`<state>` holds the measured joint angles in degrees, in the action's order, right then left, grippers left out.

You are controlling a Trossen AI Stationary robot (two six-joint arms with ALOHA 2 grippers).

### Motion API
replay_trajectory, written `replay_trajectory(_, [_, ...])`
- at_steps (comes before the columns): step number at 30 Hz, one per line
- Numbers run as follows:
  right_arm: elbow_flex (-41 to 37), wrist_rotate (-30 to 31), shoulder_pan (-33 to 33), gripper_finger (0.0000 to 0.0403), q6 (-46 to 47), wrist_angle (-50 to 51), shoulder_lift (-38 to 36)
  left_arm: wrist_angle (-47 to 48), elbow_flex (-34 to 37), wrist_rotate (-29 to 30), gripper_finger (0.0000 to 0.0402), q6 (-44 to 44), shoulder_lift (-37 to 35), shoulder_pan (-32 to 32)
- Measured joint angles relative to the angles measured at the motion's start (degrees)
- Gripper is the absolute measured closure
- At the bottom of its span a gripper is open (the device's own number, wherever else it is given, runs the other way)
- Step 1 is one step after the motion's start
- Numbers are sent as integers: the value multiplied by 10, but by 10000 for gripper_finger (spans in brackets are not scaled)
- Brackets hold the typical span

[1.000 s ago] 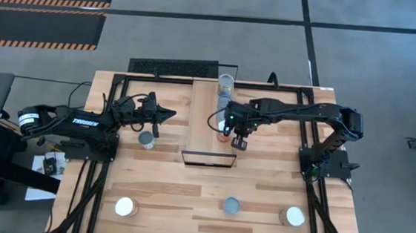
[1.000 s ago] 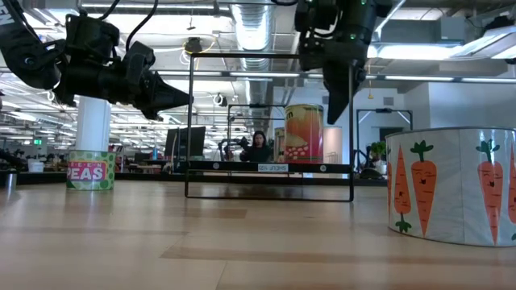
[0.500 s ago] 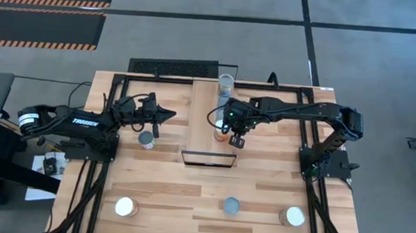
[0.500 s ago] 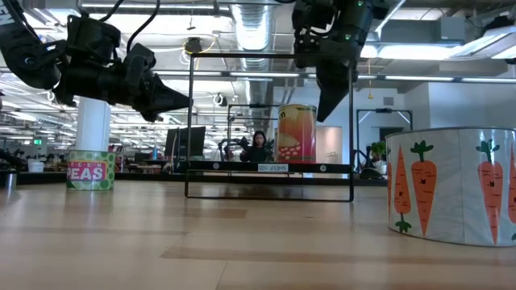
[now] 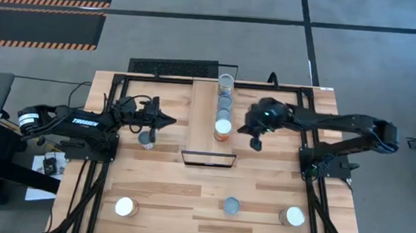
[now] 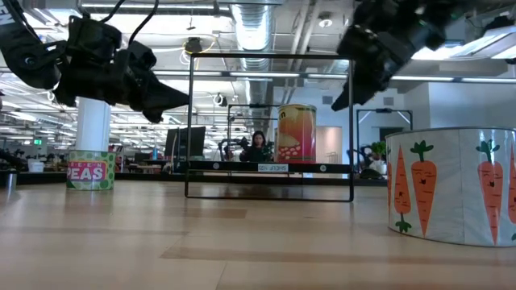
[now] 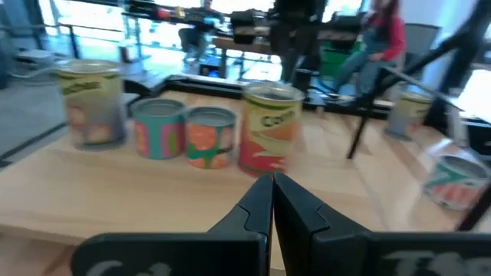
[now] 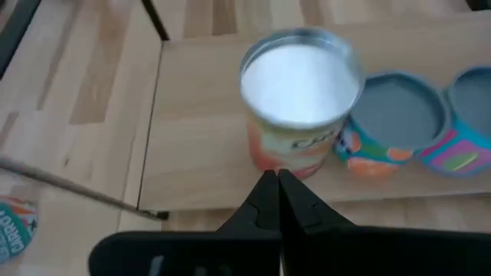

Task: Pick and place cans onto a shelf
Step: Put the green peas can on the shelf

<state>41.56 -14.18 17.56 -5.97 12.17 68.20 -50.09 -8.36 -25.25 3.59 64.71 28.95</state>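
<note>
— Where are the cans?
— Four stand in a row on the shelf (image 5: 206, 120): the white-topped orange can (image 5: 222, 129) nearest the black frame end, two grey-topped ones touching it behind, and a taller can (image 5: 226, 82) at the far end.
— And the rest?
— On the counter (image 5: 158, 187): a peas can (image 5: 145, 138) below the left claw (image 5: 155, 130), a white-topped can (image 5: 125, 207) at the near left, a grey-topped can (image 5: 231, 205) near the middle, and another white-topped can (image 5: 291, 216) at the near right.
— The claws?
— The right claw (image 5: 255, 142) hovers just beside the shelf, fingers (image 8: 265, 201) pressed together, holding nothing. The left claw's fingers (image 7: 261, 205) are closed too, empty.
</note>
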Motion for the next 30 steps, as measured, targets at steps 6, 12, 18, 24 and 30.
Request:
replay_trajectory(6, [-133, -8, 4, 400, 20, -175, -85, 83, -41, -11, 400, -37, 0, -23])
replay_trajectory(12, [-237, 11, -2, 400, 30, -301, -138, 190, -115, 9, 400, -93, 0, -84])
replay_trajectory(18, [-336, 22, -9, 399, 64, -457, -167, 364, -200, 87, 400, -131, 0, -145])
replay_trajectory(24, [-399, 70, -18, 399, 69, -556, -177, 565, -301, 200, 400, -153, 0, -223])
replay_trajectory(30, [-411, 109, -27, 398, 77, -585, -177, 743, -384, 322, 400, -91, 0, -289])
